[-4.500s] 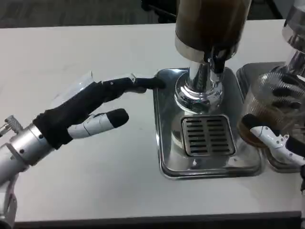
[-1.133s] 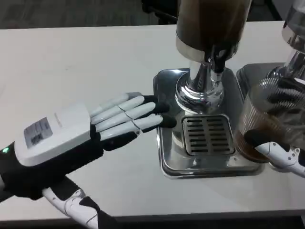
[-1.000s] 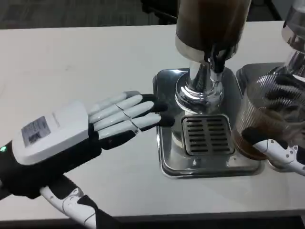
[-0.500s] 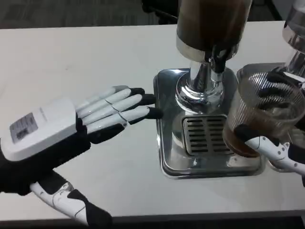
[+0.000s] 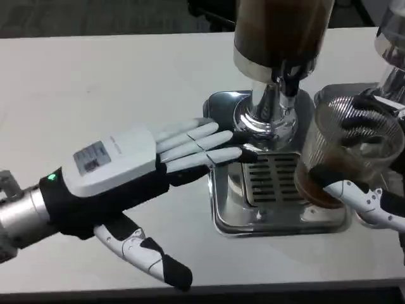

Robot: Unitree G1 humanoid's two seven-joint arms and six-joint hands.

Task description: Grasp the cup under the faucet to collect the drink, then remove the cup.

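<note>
My right hand (image 5: pixel 370 190) grips the cup (image 5: pixel 345 155), a clear ribbed one with brown drink in its bottom. My thumb lies across its near side, low down, and my dark fingers (image 5: pixel 373 104) wrap round its far side near the rim. The cup sits over the right edge of the tray (image 5: pixel 218 209), just right of the grate (image 5: pixel 275 178), and is tilted a little. I cannot tell whether its base touches the tray or hangs just above it. It is to the right of the faucet (image 5: pixel 290 79), not under it.

My left hand (image 5: pixel 136 168) is open and holds nothing. It lies flat, palm down, white back up, with the fingers stretched out side by side toward the dispenser (image 5: pixel 278 38). The black fingertips (image 5: pixel 243 152) reach over the tray's left edge, near the chrome base (image 5: pixel 262 123) and the grate's far left corner. My left thumb sticks out low, toward the near edge of the table (image 5: pixel 95 76).

The dispenser's tank, dark with brown drink, stands on the chrome base at the back of the tray. A second tray (image 5: pixel 329 95) shows behind the cup, at the right.
</note>
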